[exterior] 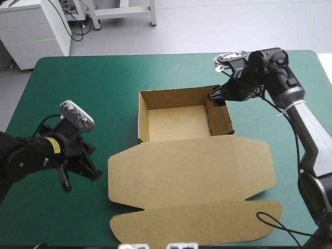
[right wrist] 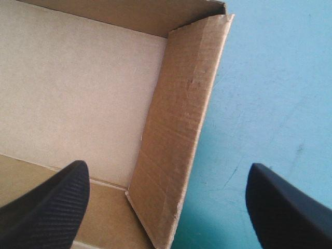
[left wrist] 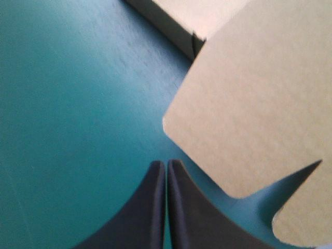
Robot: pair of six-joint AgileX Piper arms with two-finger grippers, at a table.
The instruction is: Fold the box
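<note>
Lid tuck flap (exterior: 197, 223) nearest, flat on teal-green worktop (exterior: 78, 88). Box (exterior: 179, 122) mid-worktop: tray walls raised, lid open. Left pincer (left wrist: 166, 168) closed, empty, just beside lid's left corner. Right pincer (right wrist: 166, 171) wide, straddling tray's right wall (right wrist: 176, 129). Board likely light, stiff, bending only at scores; pinch wall's top edge, gently.

Smooth teal-green cover (exterior: 78, 78) spreads under and ahead of the left gripper (left wrist: 166, 165), and beneath one jaw of the right gripper (right wrist: 166, 166).
</note>
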